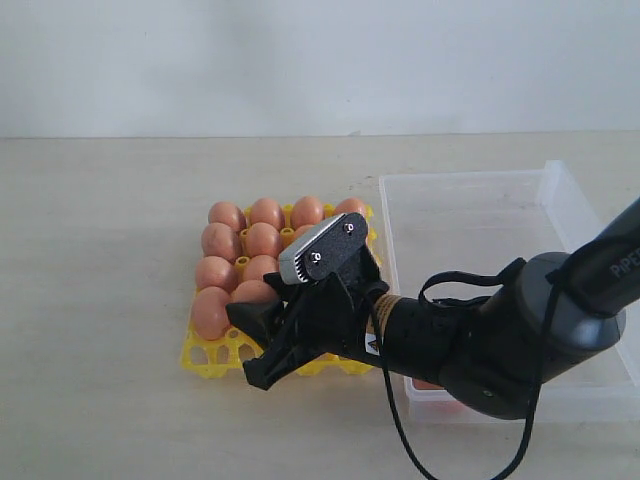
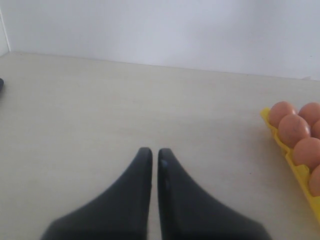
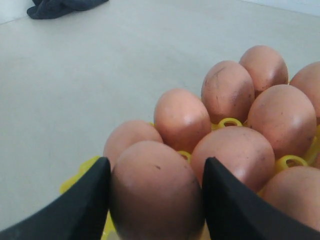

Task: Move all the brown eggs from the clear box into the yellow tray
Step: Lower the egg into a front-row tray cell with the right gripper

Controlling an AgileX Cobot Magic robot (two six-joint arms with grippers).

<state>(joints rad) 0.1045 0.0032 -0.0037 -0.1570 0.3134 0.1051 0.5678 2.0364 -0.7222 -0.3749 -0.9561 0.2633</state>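
Note:
My right gripper point(image 3: 155, 161) is shut on a brown egg point(image 3: 155, 192), one black finger on each side of it. It hangs low over the near-left part of the yellow tray point(image 1: 205, 358), whose cups hold several brown eggs point(image 1: 240, 245). In the exterior view the gripper point(image 1: 248, 345) and its arm hide part of the held egg. To the right of the tray lies the clear box point(image 1: 470, 200); the arm covers its front. My left gripper point(image 2: 155, 150) is shut and empty over bare table, with the tray point(image 2: 300, 172) and its eggs point(image 2: 294, 129) off to one side.
A wall rises behind the beige table point(image 1: 100, 250). A dark object point(image 3: 60, 6) lies far off on the table in the right wrist view. A small orange-brown patch point(image 1: 432, 385) shows in the box under the right arm.

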